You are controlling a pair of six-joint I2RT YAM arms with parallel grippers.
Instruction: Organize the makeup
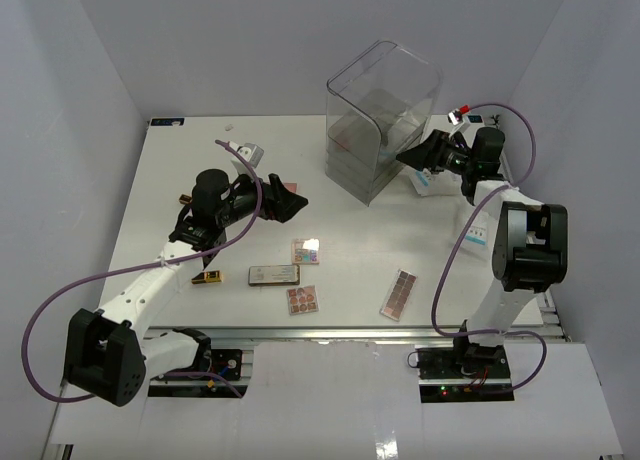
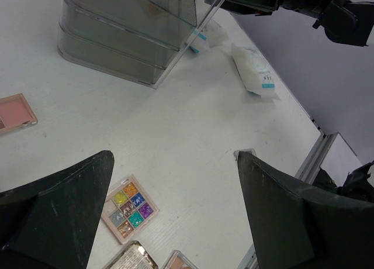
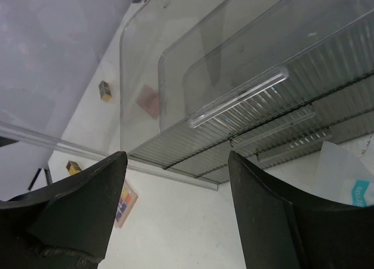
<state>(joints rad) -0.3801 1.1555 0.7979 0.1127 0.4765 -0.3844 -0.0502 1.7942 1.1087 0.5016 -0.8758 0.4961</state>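
— At the front of the box (image 1: 380, 120) the right gripper (image 3: 176, 158) hovers with its fingers spread, nothing between them. I think it wants the top drawer (image 3: 280, 52).
— Yes, the handle (image 3: 239, 96) is just ahead, a little above the fingers. To do it well, it should put one finger over the clear bar and one under it, close firmly, then pull straight out along the line of the drawer. The box looks light; a skew pull may drag all of it.
— And the left gripper (image 2: 174, 161)?
— Also spread and empty, above the table (image 2: 193, 134). It could hold the box if the box slides, but this is only my guess.
— Where is the makeup?
— All outside the box, on the table. The glitter palette (image 2: 129, 207) lies close under the left gripper, with the compact (image 1: 274, 274) and a brown palette (image 1: 302, 299) near it. A long palette (image 1: 398, 295) is more to the right and a tube (image 1: 207, 277) to the left. A pink palette (image 2: 14, 113) lies near the box on its left side, and packets (image 2: 254, 73) on its right side.
— What is in the drawers?
— Nothing that I can see. The top drawer and the lower drawers (image 3: 274, 141) seem bare. A pink patch shows through the clear wall in the right wrist view. I believe it is the pink palette behind the box, but I cannot be sure.
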